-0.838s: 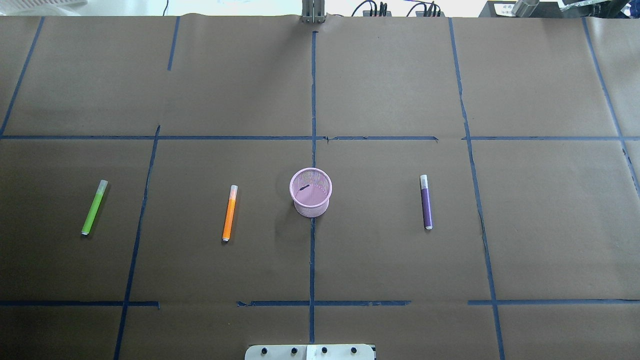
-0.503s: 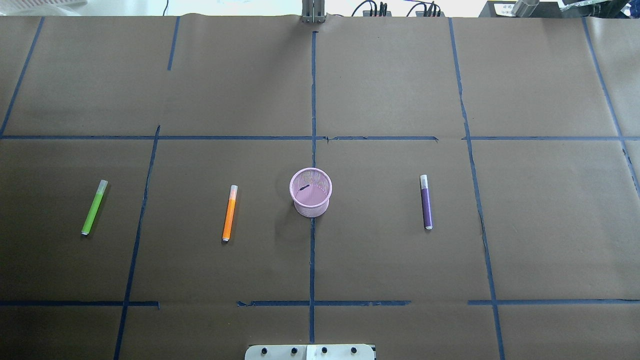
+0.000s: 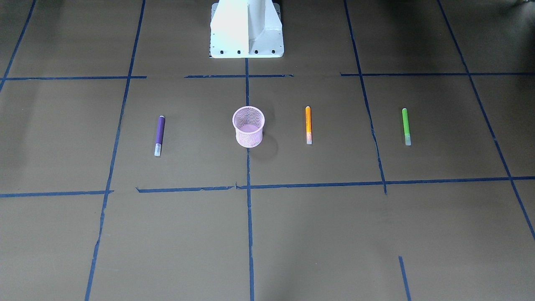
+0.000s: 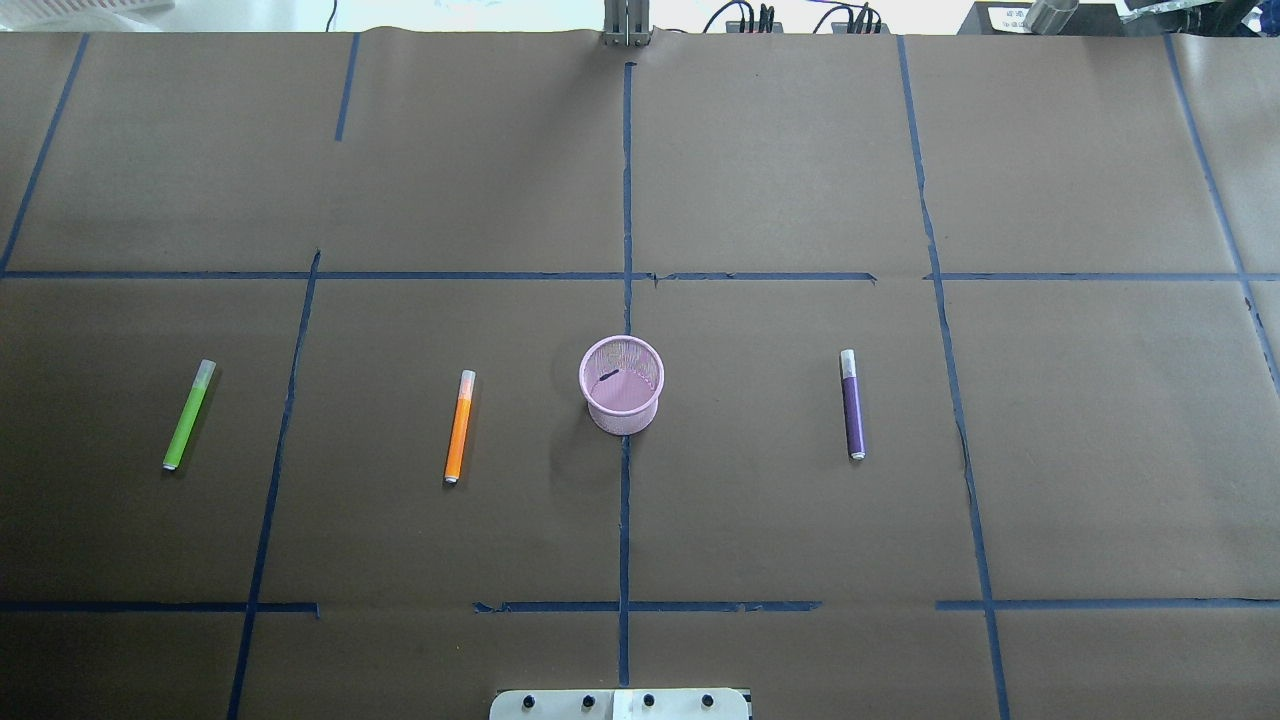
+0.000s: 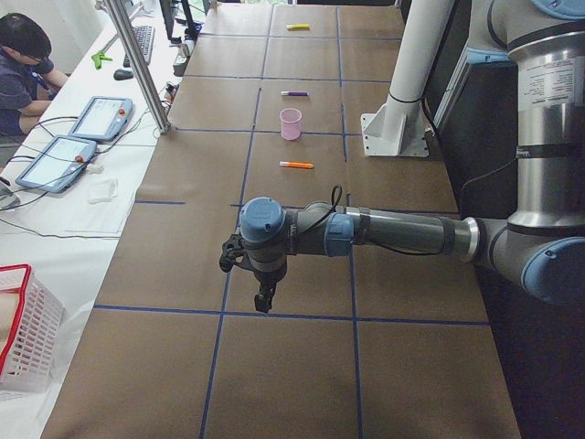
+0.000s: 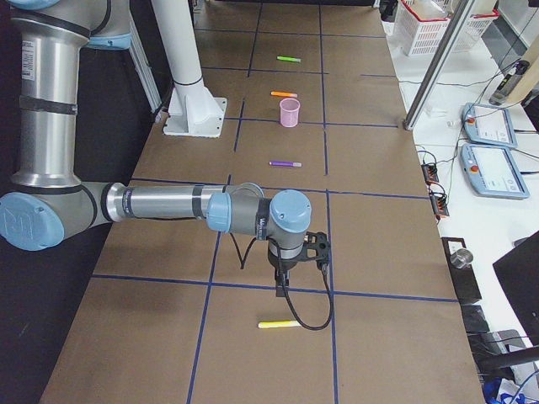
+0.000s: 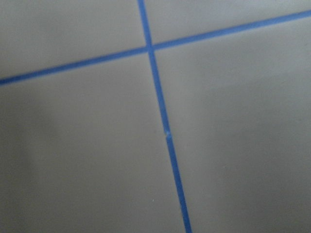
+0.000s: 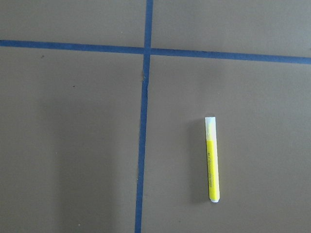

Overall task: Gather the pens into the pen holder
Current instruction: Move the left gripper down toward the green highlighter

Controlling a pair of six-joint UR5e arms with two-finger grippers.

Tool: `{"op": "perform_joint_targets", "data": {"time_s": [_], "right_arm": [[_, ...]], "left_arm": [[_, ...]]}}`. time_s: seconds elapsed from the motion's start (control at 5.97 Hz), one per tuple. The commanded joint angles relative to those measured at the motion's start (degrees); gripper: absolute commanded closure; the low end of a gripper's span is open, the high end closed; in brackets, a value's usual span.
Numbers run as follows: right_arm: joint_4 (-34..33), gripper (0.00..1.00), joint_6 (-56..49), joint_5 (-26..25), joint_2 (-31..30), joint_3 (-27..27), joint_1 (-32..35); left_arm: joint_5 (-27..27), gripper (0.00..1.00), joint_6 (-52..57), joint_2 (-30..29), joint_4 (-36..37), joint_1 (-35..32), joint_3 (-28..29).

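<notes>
The pink mesh pen holder stands upright at the table's middle. The orange pen lies to its left and the green pen farther left. The purple pen lies to its right. All three lie flat, pale caps pointing away from the robot. In the front-facing view the holder has purple on its left, orange and green on its right. My left gripper and right gripper hang over the table's far ends, the left one away from the pens. I cannot tell if they are open.
A yellow pen lies on the paper under my right wrist, also seen in the exterior right view. The white robot pedestal stands behind the holder. An operator sits at a side desk with tablets.
</notes>
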Motion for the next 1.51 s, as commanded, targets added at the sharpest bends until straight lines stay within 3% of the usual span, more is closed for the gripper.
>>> {"op": "perform_joint_targets", "data": {"time_s": [0.0, 0.17, 0.34, 0.5, 0.84, 1.01, 1.17, 1.34], "right_arm": [[-0.1, 0.0, -0.1, -0.1, 0.0, 1.3, 0.0], [1.1, 0.0, -0.1, 0.2, -0.1, 1.1, 0.0], [5.8, 0.0, -0.4, 0.1, -0.2, 0.9, -1.3], [7.8, 0.0, 0.0, 0.3, -0.4, -0.5, -2.4], [7.9, 0.0, 0.1, 0.3, -0.5, -0.6, -3.0], [7.9, 0.0, 0.1, 0.4, -0.6, -0.6, -3.1], [7.9, 0.0, 0.1, 0.4, -0.6, -0.8, -3.2], [7.9, 0.0, 0.0, 0.4, -0.6, -1.1, -3.3]], "left_arm": [[-0.3, 0.0, 0.0, -2.2, -0.9, 0.0, -0.9], [-0.4, 0.0, -0.1, -2.4, -4.4, 0.5, -1.0], [-0.3, 0.0, -5.4, -2.2, -8.6, 6.5, -0.3], [0.1, 0.0, -16.4, -2.2, -9.8, 11.9, -0.4], [0.6, 0.0, -35.6, -1.8, -21.5, 19.1, 0.9], [9.4, 0.0, -45.6, -1.8, -28.0, 25.2, 1.9], [14.1, 0.0, -54.0, -2.1, -35.0, 31.6, 4.7], [14.8, 0.0, -59.9, -3.1, -40.5, 36.1, 7.0]]}}
